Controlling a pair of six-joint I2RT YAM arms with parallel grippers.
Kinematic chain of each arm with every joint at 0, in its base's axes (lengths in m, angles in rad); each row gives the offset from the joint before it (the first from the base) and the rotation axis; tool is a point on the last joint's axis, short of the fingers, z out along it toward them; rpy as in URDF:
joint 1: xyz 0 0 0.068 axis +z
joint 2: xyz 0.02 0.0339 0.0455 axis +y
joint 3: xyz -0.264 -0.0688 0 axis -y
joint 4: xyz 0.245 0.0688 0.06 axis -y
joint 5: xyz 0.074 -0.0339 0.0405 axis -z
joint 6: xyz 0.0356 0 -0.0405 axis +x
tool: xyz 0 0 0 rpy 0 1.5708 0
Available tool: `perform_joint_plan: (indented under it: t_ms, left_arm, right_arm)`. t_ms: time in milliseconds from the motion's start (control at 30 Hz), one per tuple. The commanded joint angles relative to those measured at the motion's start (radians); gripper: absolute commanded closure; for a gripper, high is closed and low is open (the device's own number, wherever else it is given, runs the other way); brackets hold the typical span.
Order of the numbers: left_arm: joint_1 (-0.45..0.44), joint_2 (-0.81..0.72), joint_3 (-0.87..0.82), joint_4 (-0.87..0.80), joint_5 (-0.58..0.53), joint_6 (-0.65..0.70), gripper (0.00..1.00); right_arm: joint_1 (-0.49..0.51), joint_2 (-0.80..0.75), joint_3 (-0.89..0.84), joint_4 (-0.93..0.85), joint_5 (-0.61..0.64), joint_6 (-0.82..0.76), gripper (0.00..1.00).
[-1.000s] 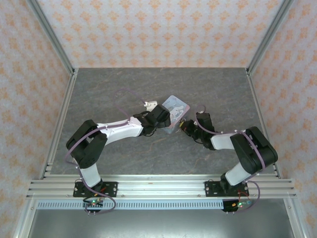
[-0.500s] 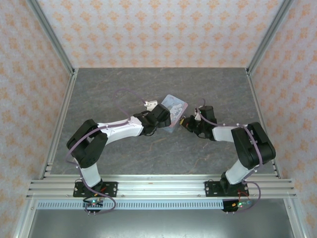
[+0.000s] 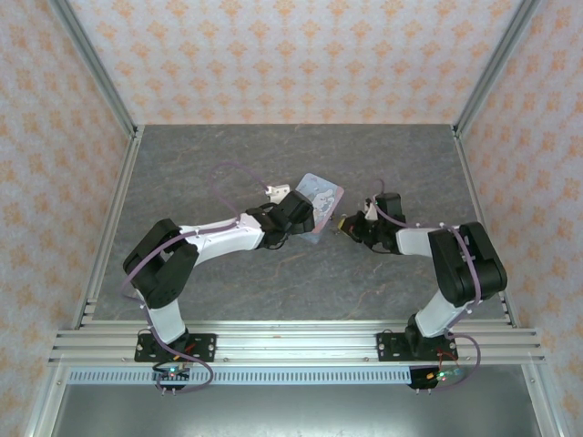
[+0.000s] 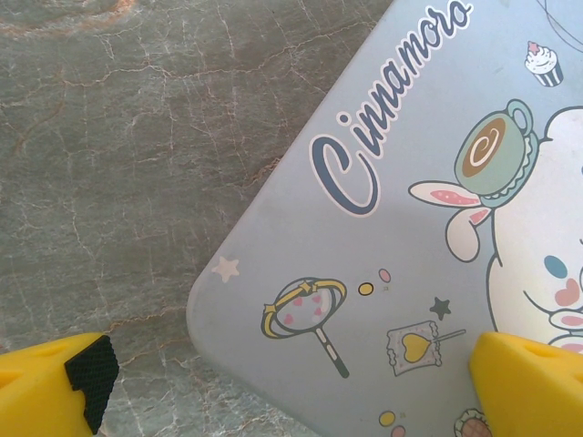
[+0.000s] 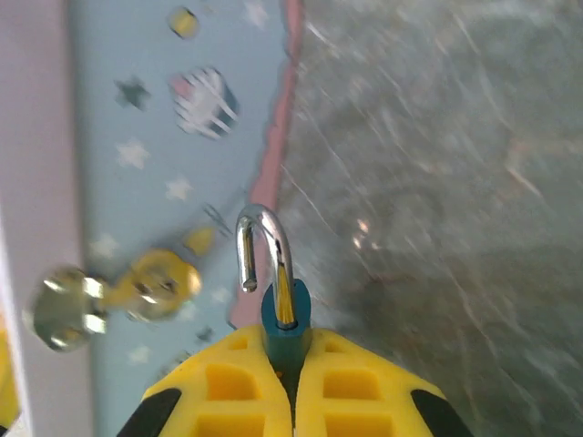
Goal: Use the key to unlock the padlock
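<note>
Grey stone-patterned table [image 3: 182, 173] seen from above, with two robot arms reaching toward the centre of the frame. A pastel blue tin box [image 3: 325, 194] printed with a cartoon character sits there, turned at an angle to the table edges.

The left gripper [image 3: 299, 217] is over the box's lower-left part. In the left wrist view its yellow fingertips [image 4: 55, 387] stand far apart at the bottom corners, with the box's rounded corner between them.

The right gripper [image 3: 344, 223] is just right of the box. In the right wrist view its yellow fingers [image 5: 228, 382] are pressed together on the teal padlock [image 5: 285, 314] at lower centre. The padlock's silver shackle [image 5: 262, 238] curves upward, with one end appearing free beside the body. Blurred gold and silver metal pieces [image 5: 155, 282] show against the box at lower left.
</note>
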Motion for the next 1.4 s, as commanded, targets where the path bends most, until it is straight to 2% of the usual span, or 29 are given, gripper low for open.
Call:
perform_joint_plan:
  t_ms: [0, 167, 333, 600, 700, 767, 900, 1033, 1067, 1233, 1267, 1367]
  left_arm:
    - [-0.008, 0.040, -0.012, -0.204, 0.012, 0.055, 0.00]
    - [-0.008, 0.007, 0.029, -0.235, 0.028, 0.074, 0.00]
    - [-0.008, -0.043, 0.055, -0.266, 0.047, 0.082, 0.00]
    - [-0.005, -0.156, 0.039, -0.296, 0.068, 0.079, 0.00]
    - [-0.006, -0.210, 0.027, -0.310, 0.062, 0.080, 0.00]
    - [-0.006, -0.249, 0.021, -0.323, 0.053, 0.081, 0.00]
    - [0.004, -0.321, 0.016, -0.358, 0.033, 0.093, 0.00]
    - [0.036, -0.401, 0.005, -0.396, -0.009, 0.105, 0.00]
    - [0.047, -0.423, 0.001, -0.403, -0.031, 0.110, 0.00]
    - [0.128, -0.528, -0.044, -0.408, -0.121, 0.142, 0.00]
    - [0.145, -0.552, -0.059, -0.397, -0.141, 0.159, 0.00]
    - [0.168, -0.625, -0.117, -0.326, -0.262, 0.230, 0.00]
  right_arm:
    - [0.000, -0.075, -0.052, 0.041, -0.022, 0.036, 1.00]
    - [-0.001, -0.172, -0.128, -0.030, 0.012, 0.058, 1.00]
    - [0.000, -0.291, -0.188, -0.162, 0.108, 0.063, 1.00]
    - [-0.002, -0.423, -0.255, -0.313, 0.229, 0.121, 0.91]
    - [-0.004, -0.474, -0.275, -0.355, 0.264, 0.136, 0.82]
    - [-0.008, -0.501, -0.279, -0.390, 0.284, 0.142, 0.70]
    - [-0.017, -0.565, -0.264, -0.476, 0.297, 0.144, 0.46]
    - [-0.030, -0.678, -0.184, -0.633, 0.341, 0.121, 0.20]
    - [-0.036, -0.709, -0.154, -0.676, 0.357, 0.111, 0.11]
    - [-0.074, -0.772, 0.001, -0.784, 0.416, 0.055, 0.05]
    - [-0.074, -0.768, 0.034, -0.796, 0.447, 0.034, 0.01]
    - [-0.074, -0.749, 0.113, -0.810, 0.570, -0.005, 0.01]
